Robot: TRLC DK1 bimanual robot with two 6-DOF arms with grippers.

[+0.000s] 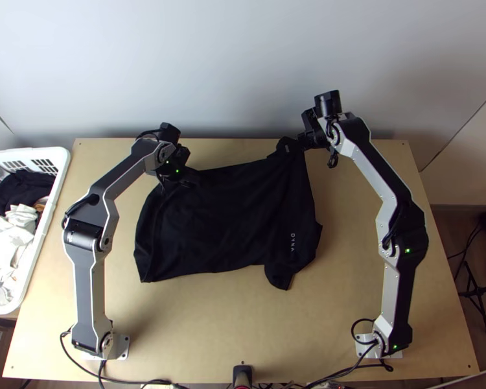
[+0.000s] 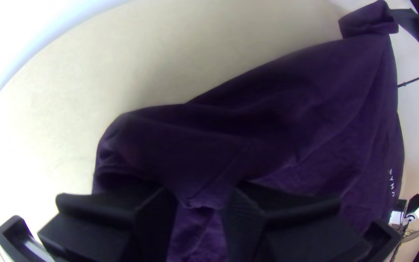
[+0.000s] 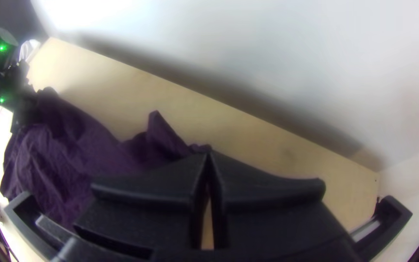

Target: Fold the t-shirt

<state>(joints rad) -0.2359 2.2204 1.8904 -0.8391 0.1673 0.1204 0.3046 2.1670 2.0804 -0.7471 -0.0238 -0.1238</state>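
Shirt [image 1: 230,217]: black, one, spread unevenly on tabletop [image 1: 197,330]. Left claw [image 1: 192,179]: fingers parted, at its far-left corner. Right claw [image 1: 297,142]: pinching its far-right part.

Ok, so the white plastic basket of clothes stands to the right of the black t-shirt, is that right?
Not quite, the side is wrong: the top view shows the white plastic basket of clothes to the left of the black t-shirt.

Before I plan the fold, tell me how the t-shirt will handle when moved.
Probably floppy: the t-shirt slopes in soft folds from the right gripper. It may crumple if pushed, as its edges lie uneven.
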